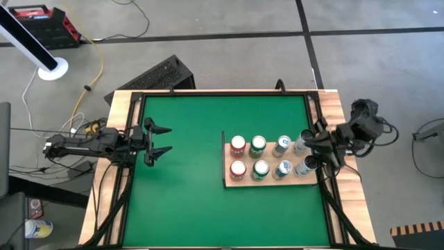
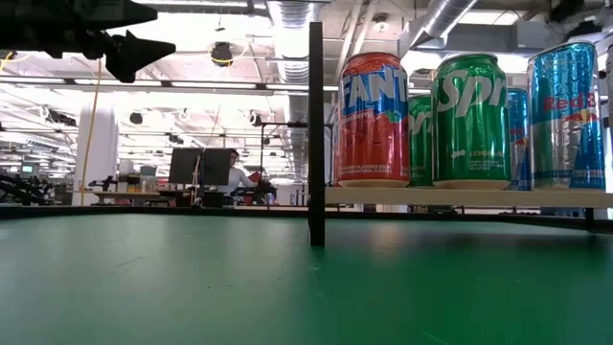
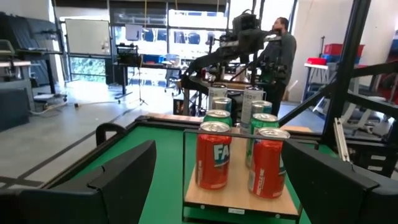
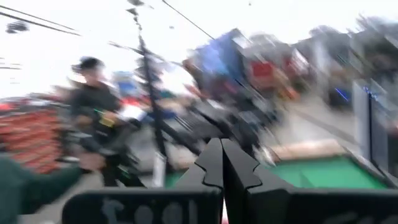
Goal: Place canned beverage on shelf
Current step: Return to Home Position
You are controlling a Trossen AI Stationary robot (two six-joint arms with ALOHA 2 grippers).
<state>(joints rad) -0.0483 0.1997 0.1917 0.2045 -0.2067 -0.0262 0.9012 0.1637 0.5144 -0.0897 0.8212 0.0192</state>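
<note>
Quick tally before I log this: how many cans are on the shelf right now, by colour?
Red cans: 2
Green cans: 2
Blue cans: 2
White cans: 2
Total: 8 cans, all on the shelf

The shelf (image 1: 269,182) lies on the table's (image 1: 180,201) right half. Cans (image 1: 259,144) stand on it in two rows of four, with the Fanta cans (image 1: 238,145) leftmost.

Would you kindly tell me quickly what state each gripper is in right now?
Left gripper: open, empty, over the green tabletop's left side.
Right gripper: shut, empty, by the light wooden shelf's right end.
</note>
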